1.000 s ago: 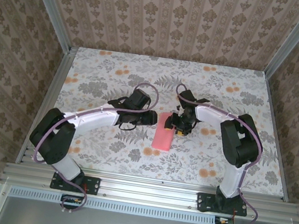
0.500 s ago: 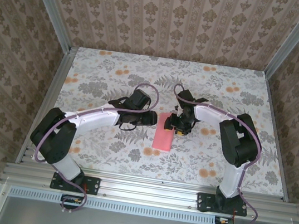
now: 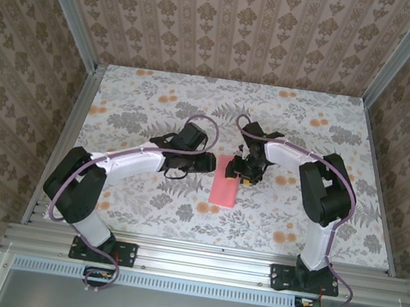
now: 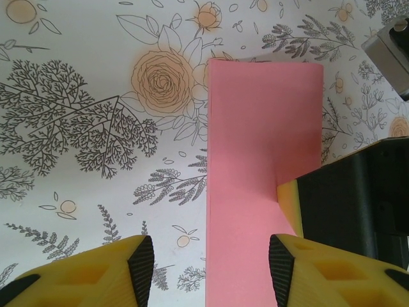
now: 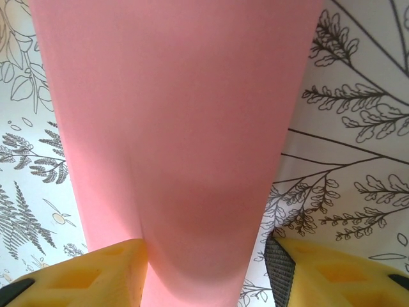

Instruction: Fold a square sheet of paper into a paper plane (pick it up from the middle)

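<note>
The pink-red sheet of paper [image 3: 224, 187] lies on the table folded into a narrow rectangle. My left gripper [image 3: 210, 162] hovers at its left side and my right gripper [image 3: 239, 172] at its far right end. In the left wrist view the paper [image 4: 262, 128] has its long left edge between my open left gripper [image 4: 211, 268]; the right gripper's finger [image 4: 291, 201] rests on the paper's right edge. In the right wrist view the paper [image 5: 172, 96] bulges up between my open right gripper [image 5: 204, 275], hiding the left pad, with a gap to the right pad.
The table [image 3: 160, 93] has a white cloth printed with grey leaves and small orange flowers. Aluminium rails [image 3: 78, 127] and patterned walls close it in on three sides. Both arms bend in toward the middle.
The right arm's upper part has edged slightly left. The paper and both grippers stay where they were.
</note>
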Motion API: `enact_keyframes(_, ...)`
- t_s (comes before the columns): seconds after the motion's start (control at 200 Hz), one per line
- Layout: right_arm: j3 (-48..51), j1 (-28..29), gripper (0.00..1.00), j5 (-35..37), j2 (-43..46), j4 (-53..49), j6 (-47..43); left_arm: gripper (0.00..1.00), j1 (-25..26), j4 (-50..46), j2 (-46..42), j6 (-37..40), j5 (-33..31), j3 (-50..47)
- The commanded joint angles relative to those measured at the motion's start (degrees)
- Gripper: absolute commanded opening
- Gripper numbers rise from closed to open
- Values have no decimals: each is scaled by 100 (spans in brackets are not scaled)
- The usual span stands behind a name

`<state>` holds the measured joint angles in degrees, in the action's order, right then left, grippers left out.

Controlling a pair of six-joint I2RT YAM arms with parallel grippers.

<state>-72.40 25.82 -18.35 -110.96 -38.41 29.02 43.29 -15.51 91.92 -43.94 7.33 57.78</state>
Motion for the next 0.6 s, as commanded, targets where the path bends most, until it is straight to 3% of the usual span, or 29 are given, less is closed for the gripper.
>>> enact_keyframes(0.0, -28, 55, 56, 222, -259, -197, -24, 52, 48, 69, 98, 54, 77, 154)
enact_keyframes(0.175, -17, 54, 55, 335, -294, -257, -23, 46, 61, 68, 221, 11, 139, 208)
enact_keyframes(0.595, 55, 54, 56, 437, -339, -248, 27, 16, 136, -65, 1128, -244, 619, 833)
